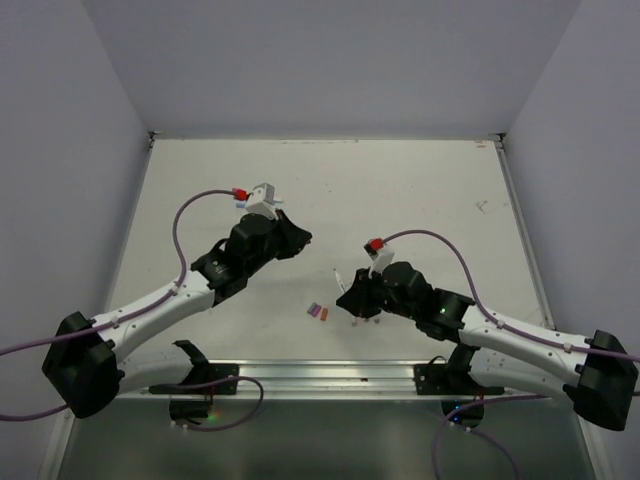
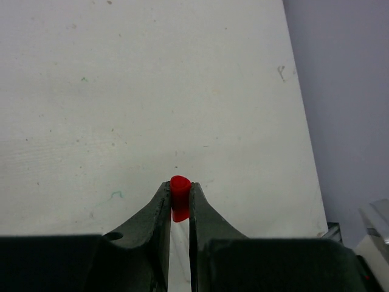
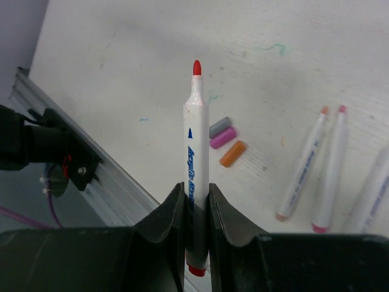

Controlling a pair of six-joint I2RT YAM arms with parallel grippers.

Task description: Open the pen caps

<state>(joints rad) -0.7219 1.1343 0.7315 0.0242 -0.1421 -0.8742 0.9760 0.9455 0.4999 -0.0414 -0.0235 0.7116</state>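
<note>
Left gripper (image 2: 180,190) is being held shut on the red cap (image 2: 180,199) over the desk's (image 2: 121,91) left half. The uncapped red pen (image 3: 196,140) is being clamped by the right gripper (image 3: 196,188). Release low, beside the loose caps (image 3: 222,137), is advised.

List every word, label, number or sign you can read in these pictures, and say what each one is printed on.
"Acrylic": blue print along the barrel of the red-tipped pen in the right gripper; the next word starts with what looks like "Mar", and the rest is hidden between the fingers.
Small blue triangle: same barrel, just above that word.
Red cap in the left gripper: no print shows.
Other pens: no print shows.
</note>
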